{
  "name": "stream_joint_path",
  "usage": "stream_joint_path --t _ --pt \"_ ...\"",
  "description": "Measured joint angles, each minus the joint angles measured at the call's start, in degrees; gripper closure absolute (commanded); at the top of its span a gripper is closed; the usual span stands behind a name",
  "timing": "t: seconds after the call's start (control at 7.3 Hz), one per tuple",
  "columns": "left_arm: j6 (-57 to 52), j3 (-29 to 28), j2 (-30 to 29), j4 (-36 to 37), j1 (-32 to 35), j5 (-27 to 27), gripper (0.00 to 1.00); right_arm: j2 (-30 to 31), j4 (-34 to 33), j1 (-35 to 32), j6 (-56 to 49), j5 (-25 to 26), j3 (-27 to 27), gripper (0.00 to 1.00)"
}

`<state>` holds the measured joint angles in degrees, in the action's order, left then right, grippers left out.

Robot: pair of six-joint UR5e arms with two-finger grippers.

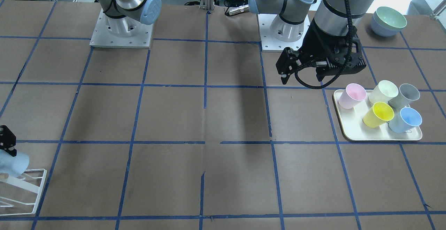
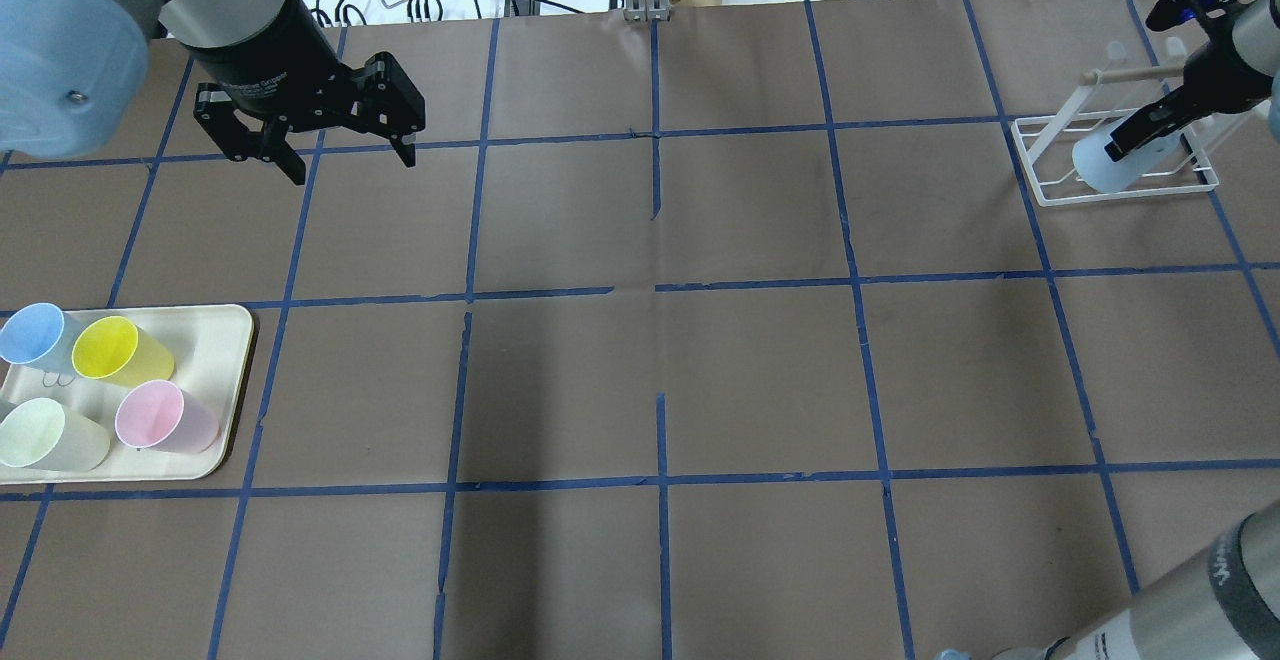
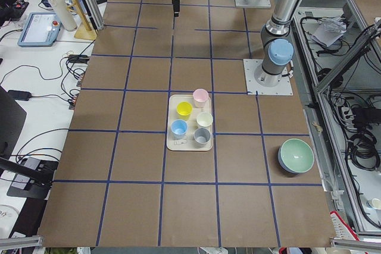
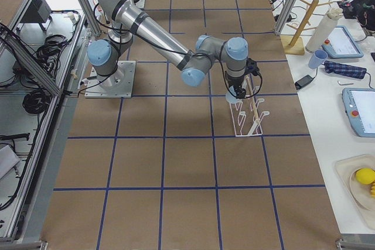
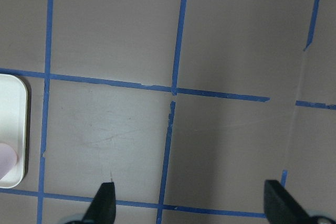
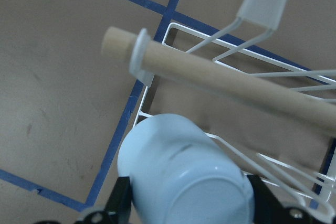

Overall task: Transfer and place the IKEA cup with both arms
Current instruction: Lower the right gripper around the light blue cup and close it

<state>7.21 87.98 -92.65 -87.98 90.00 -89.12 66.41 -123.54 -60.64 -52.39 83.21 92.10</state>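
Where the front-facing view cuts off at its left edge, you get only part of the IKEA cup and a scrap of the right fingers over the white rack; the left fingers hang wide and empty near the tray of pastel cups; stacked bowls sit apart by the edge of the counter; from overhead, the right fingers grip the cup, tilted over the rack near the far right corner, and broad brown counter separates rack and tray; through the right wrist camera, the cup's closed end fills the bottom between both fingers, its mouth hidden, a wooden dowel just above; through the left wrist camera, you see spread fingertips, the tray's corner, and a pink cup cut by the edge.
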Motion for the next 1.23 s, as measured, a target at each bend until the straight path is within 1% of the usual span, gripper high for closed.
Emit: stream_joint_path --t 0.14,0.55,1.23 --pt "0.0 0.0 0.0 0.0 0.0 0.0 0.00 0.1 0.1 0.0 0.0 0.1 0.0 0.93" --pt "0.0 0.0 0.0 0.0 0.0 0.0 0.00 0.6 0.7 -0.1 0.0 0.8 -0.9 0.93" --pt "0.0 0.0 0.0 0.0 -0.1 0.0 0.00 4.1 3.9 -0.1 -0.2 3.2 -1.9 0.93"
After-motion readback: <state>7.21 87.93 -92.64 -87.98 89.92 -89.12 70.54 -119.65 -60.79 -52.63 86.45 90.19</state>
